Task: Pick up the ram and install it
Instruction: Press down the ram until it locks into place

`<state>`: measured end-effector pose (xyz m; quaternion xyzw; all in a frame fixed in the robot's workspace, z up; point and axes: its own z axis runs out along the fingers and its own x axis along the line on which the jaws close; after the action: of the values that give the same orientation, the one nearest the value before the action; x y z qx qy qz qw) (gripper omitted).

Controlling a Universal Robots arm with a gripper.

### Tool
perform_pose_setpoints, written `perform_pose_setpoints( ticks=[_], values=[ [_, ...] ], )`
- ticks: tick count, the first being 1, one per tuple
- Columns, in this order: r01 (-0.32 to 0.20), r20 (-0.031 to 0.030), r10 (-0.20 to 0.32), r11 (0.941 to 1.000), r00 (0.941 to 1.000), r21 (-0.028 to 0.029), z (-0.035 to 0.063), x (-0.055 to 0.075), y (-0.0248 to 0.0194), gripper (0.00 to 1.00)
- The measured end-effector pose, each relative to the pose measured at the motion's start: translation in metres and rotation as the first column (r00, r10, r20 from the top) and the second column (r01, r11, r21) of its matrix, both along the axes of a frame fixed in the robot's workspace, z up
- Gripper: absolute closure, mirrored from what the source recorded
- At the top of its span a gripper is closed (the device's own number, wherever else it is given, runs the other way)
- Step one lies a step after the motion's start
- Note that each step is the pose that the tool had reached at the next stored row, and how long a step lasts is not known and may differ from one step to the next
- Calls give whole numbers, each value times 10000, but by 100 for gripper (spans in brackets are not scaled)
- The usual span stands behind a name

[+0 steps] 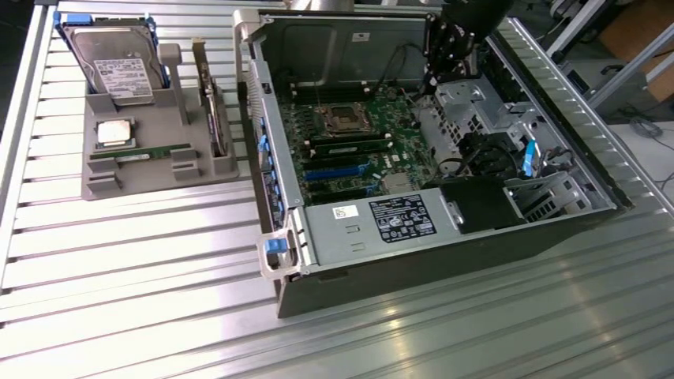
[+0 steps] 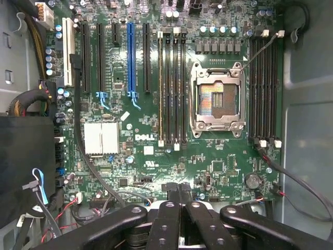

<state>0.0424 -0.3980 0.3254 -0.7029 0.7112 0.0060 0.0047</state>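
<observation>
Pincer (image 2: 179, 191) closed (empty) above motherboard (image 2: 156, 140); ram (image 1: 140, 152) in tray (image 1: 158, 178).

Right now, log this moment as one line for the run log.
gripper: shut, holding nothing, above motherboard | ram: lying in grey holder | one stick seated in slot | CPU socket: empty

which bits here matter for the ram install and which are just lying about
For the job: ram stick in the grey holder, installed ram stick, empty memory slots, gripper shut, holding nothing.
Lying about: hard drive, CPU chip, power supply.
</observation>
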Motion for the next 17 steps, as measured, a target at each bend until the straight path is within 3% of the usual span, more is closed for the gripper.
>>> perform_pose_setpoints(
  ticks=[11,17],
  values=[
    [7,0,-7,10000,10000,0,0,0,0,89],
    [656,0,-656,9978,9978,1,0,0,0,89]
  ],
)
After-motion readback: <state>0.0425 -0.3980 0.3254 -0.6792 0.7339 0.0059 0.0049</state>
